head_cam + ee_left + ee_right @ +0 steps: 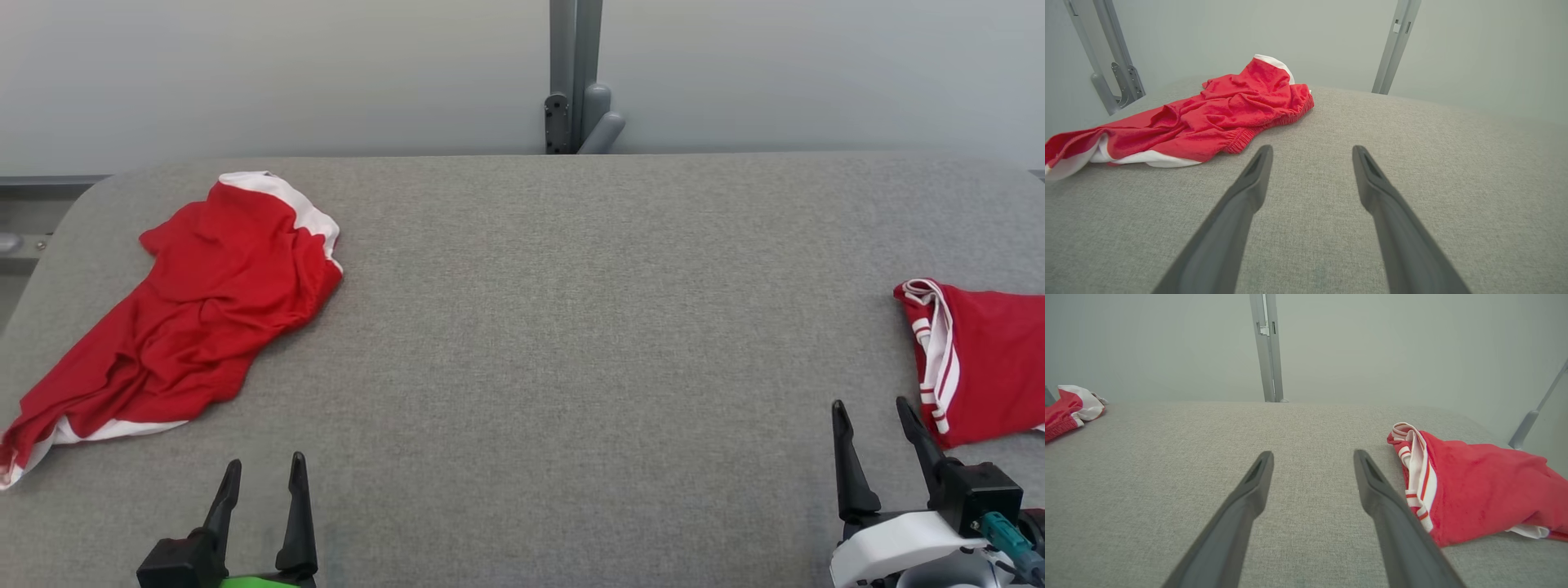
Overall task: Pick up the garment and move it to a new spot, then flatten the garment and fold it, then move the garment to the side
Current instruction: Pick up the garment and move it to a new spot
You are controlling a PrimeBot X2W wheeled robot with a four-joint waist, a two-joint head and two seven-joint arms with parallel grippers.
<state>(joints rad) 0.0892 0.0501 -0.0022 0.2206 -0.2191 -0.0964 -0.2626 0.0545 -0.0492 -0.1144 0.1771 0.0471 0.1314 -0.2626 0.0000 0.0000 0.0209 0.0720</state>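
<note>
A crumpled red garment with white trim (196, 310) lies on the left of the grey table (571, 327); in the left wrist view the same garment (1208, 118) sits ahead and to the left of the fingers. My left gripper (263, 478) stands open near the front edge, just right of the garment's lower end, with nothing between its fingers (1249, 192). At the lower right my right gripper (873, 416) is open and empty. Its right finger (1384, 494) is close beside a folded red garment with white stripes (980, 359).
The folded striped garment (1478, 490) runs out of the head view on the right. A grey metal post with a bracket (575, 82) rises behind the far edge against a pale wall. Bare grey cloth covers the middle of the table between the two garments.
</note>
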